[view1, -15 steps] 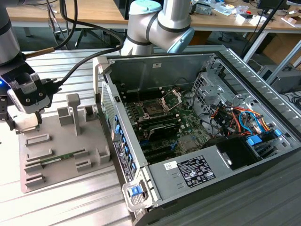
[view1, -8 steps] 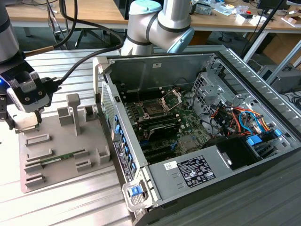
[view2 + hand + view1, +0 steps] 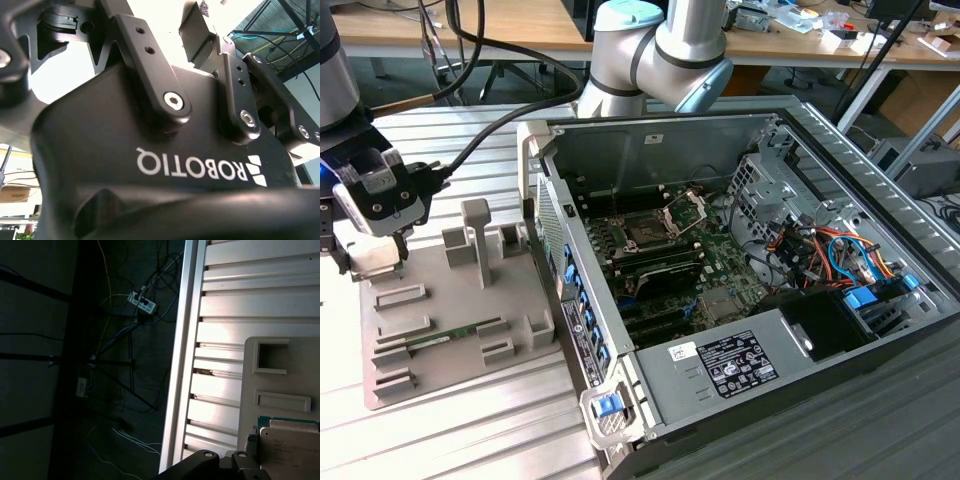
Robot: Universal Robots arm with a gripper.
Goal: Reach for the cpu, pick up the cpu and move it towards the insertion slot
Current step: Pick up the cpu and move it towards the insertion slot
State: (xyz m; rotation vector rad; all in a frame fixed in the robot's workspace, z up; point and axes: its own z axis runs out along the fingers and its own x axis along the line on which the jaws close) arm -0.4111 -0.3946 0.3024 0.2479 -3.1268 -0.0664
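A silver elbow joint [image 3: 665,45] of the arm, capped in pale blue, stands at the far side of the scene. At the exterior view's left, the wrist [image 3: 335,60] hangs with the gripper [image 3: 370,258] pointing straight down. The second wrist view shows the black gripper housing [image 3: 150,150] and its linkage bars [image 3: 150,60].

cpu [image 3: 295,455]: silver-white top, green edge. Tray [image 3: 450,300] beige-grey, memory stick [image 3: 440,339] green. Counter [image 3: 470,440] ribbed silver. Slot [image 3: 646,233] dark with silver frame, on green board [image 3: 720,270]. Case [image 3: 650,150] grey, clip [image 3: 608,405] blue, cables [image 3: 825,245] orange and blue.
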